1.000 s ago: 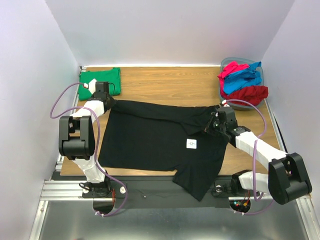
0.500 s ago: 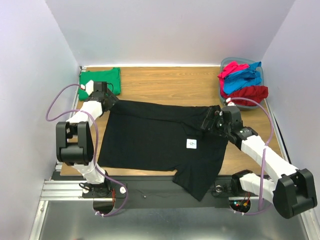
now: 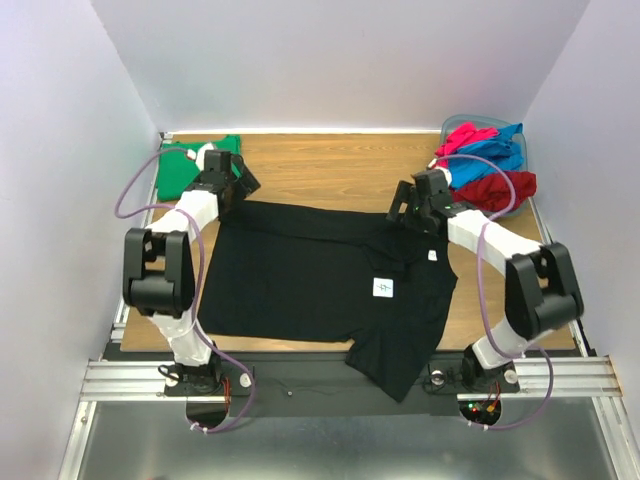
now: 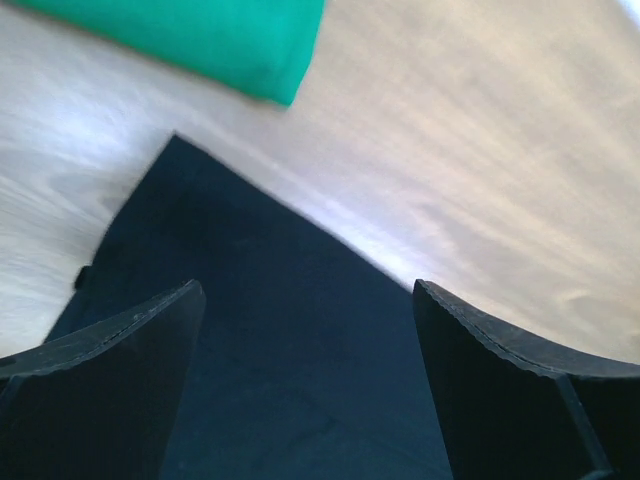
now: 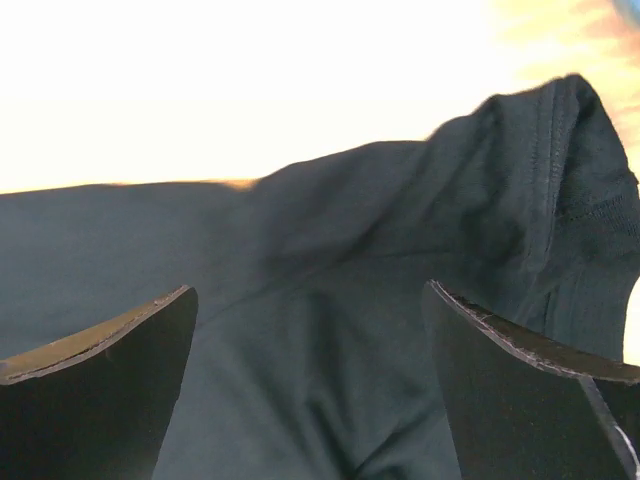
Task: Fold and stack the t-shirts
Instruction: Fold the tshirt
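A black t-shirt (image 3: 310, 275) with a small white label (image 3: 382, 287) lies spread flat across the middle of the table. My left gripper (image 3: 243, 184) hovers open just above its far left corner, nothing between the fingers. The left wrist view shows that black corner (image 4: 250, 320) below the open gripper (image 4: 306, 290) and the folded green t-shirt (image 4: 220, 40) beyond. At the far right edge my right gripper (image 3: 402, 208) stands open over rumpled black cloth (image 5: 350, 250), which lies under the open gripper (image 5: 309, 290). The green t-shirt (image 3: 190, 166) sits at the back left corner.
A grey-blue tub (image 3: 447, 128) at the back right holds pink (image 3: 466, 137), blue (image 3: 490, 158) and red (image 3: 500, 188) t-shirts. A lower part of the black shirt (image 3: 395, 365) hangs over the table's near edge. White walls close in left, right and behind.
Both grippers have opened and let go of the black shirt's far edge. They have drawn back toward the far side, the right arm swinging up and left.
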Robot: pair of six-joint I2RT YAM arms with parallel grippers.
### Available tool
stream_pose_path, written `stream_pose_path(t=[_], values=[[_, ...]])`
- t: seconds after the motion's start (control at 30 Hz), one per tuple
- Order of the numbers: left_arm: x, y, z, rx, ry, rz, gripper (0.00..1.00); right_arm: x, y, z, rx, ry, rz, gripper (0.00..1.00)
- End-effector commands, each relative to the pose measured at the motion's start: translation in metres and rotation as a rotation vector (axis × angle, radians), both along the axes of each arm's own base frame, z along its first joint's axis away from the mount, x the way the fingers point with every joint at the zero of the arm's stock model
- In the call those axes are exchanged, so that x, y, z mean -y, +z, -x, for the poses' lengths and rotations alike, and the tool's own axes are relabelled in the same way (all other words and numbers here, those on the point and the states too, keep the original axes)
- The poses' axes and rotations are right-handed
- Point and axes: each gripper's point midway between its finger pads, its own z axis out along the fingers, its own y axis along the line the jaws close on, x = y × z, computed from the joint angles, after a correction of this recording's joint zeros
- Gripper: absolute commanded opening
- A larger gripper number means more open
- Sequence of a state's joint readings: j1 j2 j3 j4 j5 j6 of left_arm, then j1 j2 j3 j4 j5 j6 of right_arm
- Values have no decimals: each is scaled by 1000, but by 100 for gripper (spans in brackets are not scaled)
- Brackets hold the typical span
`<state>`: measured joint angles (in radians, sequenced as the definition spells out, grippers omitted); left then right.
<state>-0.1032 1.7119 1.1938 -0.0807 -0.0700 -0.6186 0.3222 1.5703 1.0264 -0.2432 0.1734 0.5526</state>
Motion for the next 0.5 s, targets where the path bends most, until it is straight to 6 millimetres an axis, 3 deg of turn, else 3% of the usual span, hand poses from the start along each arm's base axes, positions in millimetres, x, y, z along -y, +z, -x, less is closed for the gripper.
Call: stream_pose_path(t=[0.0, 0.17, 0.3, 0.37, 0.47], values=[[3, -24, -9, -40, -42, -9, 97, 12, -10, -18, 4, -37, 101, 100], [-6, -57, -7, -115, -13, -42, 98, 12, -45, -27, -60, -13, 130, 100], [-30, -84, 5, -194, 57, -65, 98, 6, -76, -46, -100, 71, 160, 100], [-42, -86, 10, -207, 100, -63, 98, 3, -74, -65, -75, 114, 170, 100], [-50, -91, 20, -223, 128, -61, 97, 3, -91, -80, -88, 173, 213, 100]])
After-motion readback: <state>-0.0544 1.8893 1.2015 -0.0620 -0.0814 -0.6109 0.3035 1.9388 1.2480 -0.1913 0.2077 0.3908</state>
